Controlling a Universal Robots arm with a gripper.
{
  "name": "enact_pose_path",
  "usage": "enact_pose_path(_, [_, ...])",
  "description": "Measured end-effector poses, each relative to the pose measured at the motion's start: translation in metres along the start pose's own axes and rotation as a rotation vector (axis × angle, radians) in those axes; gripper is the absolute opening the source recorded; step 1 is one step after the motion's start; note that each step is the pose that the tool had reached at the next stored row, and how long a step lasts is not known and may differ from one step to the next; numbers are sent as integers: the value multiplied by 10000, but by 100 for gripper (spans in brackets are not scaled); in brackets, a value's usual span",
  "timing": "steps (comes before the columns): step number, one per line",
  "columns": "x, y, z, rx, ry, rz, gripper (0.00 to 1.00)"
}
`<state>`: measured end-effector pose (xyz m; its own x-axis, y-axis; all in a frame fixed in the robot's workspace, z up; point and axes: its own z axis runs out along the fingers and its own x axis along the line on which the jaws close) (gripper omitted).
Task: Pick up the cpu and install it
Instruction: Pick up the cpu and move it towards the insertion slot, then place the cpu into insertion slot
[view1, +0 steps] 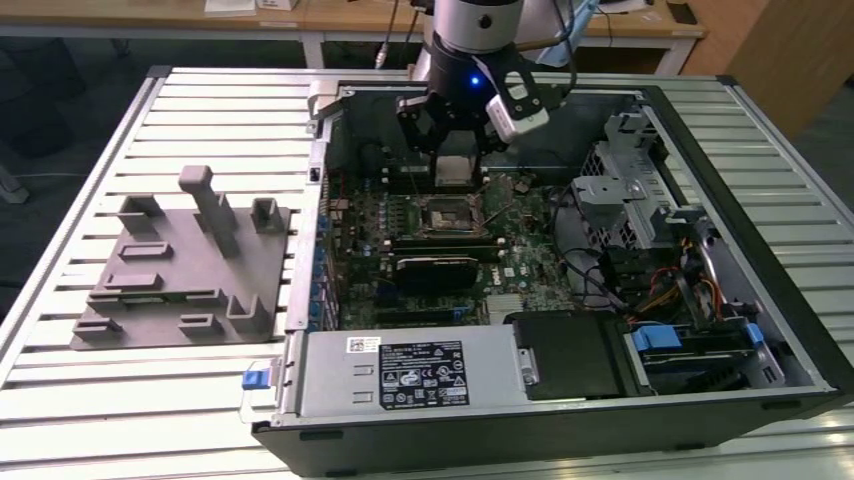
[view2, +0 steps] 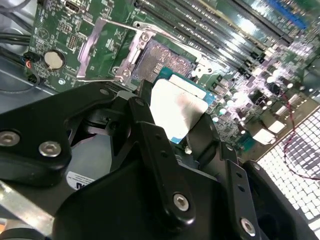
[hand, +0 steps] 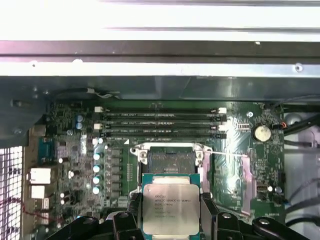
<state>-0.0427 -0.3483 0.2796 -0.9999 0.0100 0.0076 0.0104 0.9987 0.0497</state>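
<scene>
**Cpu gripped over the open socket**

In the upper middle of the exterior view, the gripper (view1: 455, 160) is lowered into the open case (view1: 534, 440), over the far part of the motherboard (view1: 521, 265). The cpu (hand: 171, 209) is clamped between the two black fingers (hand: 133, 212), which are closed on its opposite edges, and its pale metal top is turned toward the first wrist view. It is held flat, clear of the board and not seated. The socket (hand: 171, 159) is seen bare just beyond the cpu, between it and the memory slots (hand: 162, 125), and its metal frame (view2: 107, 45) is swung open to one side. At the exterior view's left, a grey fixture (view1: 180, 270) is laid on the slatted table (view1: 80, 410), well apart from the gripper.
</scene>
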Motion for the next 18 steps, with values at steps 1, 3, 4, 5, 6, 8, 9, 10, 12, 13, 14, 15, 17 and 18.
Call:
enact_pose_path(1, [-2,10,12,0,9,1,54])
enact_pose_path(3, [-6,28,36,0,24,1,54])
enact_pose_path(4, [-10,34,46,0,32,0,54])
enact_pose_path(5, [-14,37,52,-2,35,0,54])
enact_pose_path(6, [-15,39,54,-2,35,2,54])
enact_pose_path(8, [-16,39,55,1,37,2,54])
enact_pose_path(9, [-17,40,56,1,37,2,54])
enact_pose_path(10, [-17,40,56,1,37,2,54])
enact_pose_path(12, [-17,40,56,0,37,2,54])
enact_pose_path(13, [-18,40,56,0,37,2,54])
enact_pose_path(14, [-18,40,56,1,37,2,54])
enact_pose_path(15, [-18,40,56,1,37,2,54])
enact_pose_path(17, [-18,40,57,1,37,2,54])
enact_pose_path(18, [-18,40,57,0,37,2,54])
